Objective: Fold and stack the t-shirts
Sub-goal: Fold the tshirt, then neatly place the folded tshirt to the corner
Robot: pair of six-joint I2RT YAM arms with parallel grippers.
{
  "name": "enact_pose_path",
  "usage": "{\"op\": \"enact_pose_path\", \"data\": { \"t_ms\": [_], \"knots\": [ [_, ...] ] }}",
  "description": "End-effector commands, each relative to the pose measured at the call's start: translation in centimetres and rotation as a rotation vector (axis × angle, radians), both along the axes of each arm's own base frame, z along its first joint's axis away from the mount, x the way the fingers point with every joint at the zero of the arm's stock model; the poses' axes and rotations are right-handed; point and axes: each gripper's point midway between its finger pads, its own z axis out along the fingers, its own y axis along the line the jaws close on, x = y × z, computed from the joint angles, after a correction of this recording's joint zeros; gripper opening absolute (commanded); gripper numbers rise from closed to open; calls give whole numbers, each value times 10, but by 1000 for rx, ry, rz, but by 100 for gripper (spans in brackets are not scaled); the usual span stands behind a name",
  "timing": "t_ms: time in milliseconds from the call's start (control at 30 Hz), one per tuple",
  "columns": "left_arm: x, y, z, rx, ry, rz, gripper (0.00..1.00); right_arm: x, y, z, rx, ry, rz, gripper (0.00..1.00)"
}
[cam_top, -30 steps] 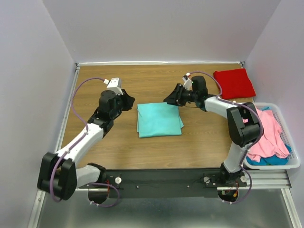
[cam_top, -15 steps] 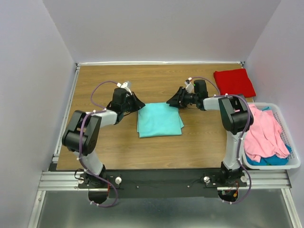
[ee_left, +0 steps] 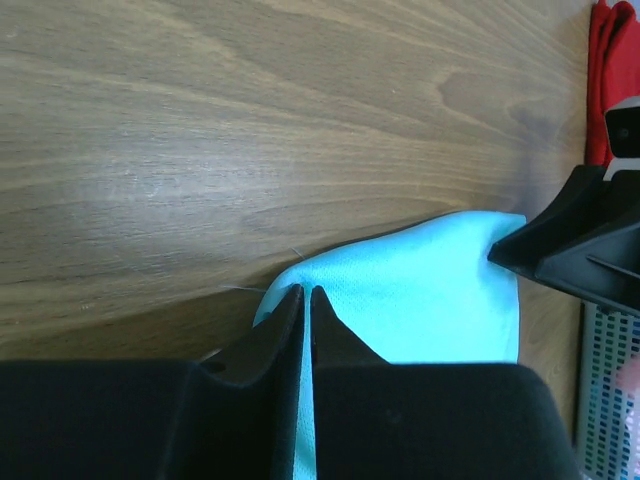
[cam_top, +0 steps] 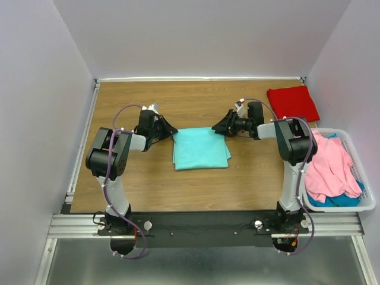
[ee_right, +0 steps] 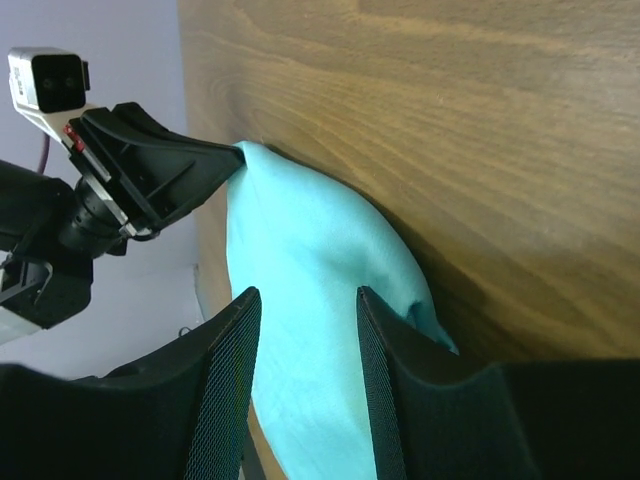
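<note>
Pinch of left hand on aqua t-shirt corner; right hand spread astride other corner

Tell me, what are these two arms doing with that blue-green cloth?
They are folding t-shirts. The left gripper pinches the far left corner of the folded aqua t-shirt on the table; the right gripper sits open around its far right corner. A folded red t-shirt lies further right, and a pink t-shirt and a blue-teal t-shirt wait in the white basket.
</note>
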Motion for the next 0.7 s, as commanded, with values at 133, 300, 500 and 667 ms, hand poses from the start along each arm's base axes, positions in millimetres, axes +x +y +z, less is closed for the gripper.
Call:
{"op": "enact_pose_path", "data": {
  "t_ms": [133, 300, 500, 667],
  "knots": [
    [6, 7, 82, 78, -210, -7, 33, -2, -36, 43, -260, -97, -80, 52],
    [-18, -16, 122, 368, -326, -53, 41, -24, -94, 43, -596, -36, -228, 59],
    [-77, -83, 151, 674, -504, -258, 45, -63, -155, 58, -886, -12, -347, 71],
    [-129, -143, 130, 814, -539, -503, 51, -98, -182, 49, -982, 53, -415, 90]
  ]
}}
